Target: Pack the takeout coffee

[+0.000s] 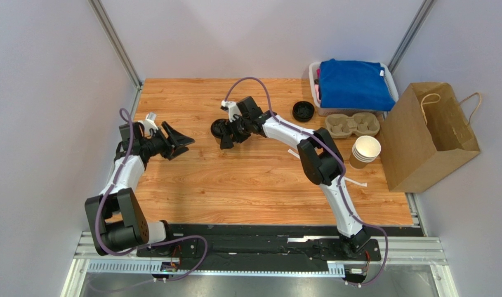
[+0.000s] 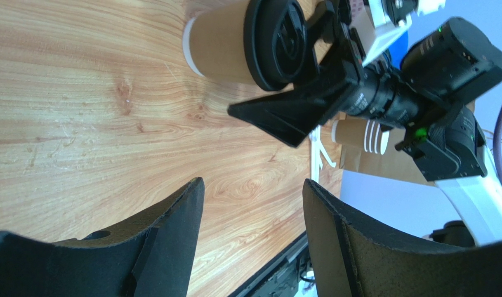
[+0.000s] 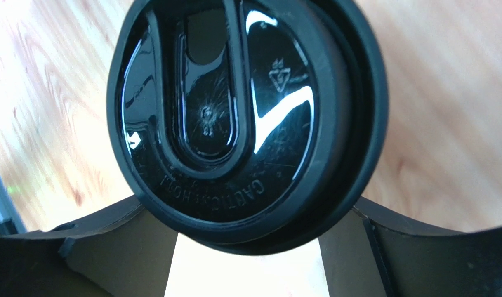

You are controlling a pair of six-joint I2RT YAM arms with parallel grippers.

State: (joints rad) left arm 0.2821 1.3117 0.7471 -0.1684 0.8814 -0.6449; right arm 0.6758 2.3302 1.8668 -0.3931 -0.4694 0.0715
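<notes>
The takeout coffee [image 1: 221,131] is a small brown paper cup [image 2: 219,46] with a black lid [image 3: 234,124], standing left of the middle of the wooden table. My right gripper [image 1: 225,135] reaches down around it. Its fingers [image 3: 111,247] flank the cup just under the lid, which hides their tips, and one finger [image 2: 284,111] lies against the lid's rim. The right gripper is shut on the cup. To the left of the cup, my left gripper [image 1: 182,141] hovers a short way off. Its jaws stand open and hold nothing [image 2: 253,185].
A loose black lid [image 1: 303,111] lies right of the cup. A cardboard cup carrier [image 1: 352,124] and a stack of unlidded cups [image 1: 365,151] sit further right. A brown paper bag [image 1: 427,139] stands at the right edge. A bin with a blue cloth [image 1: 352,83] is at the back right.
</notes>
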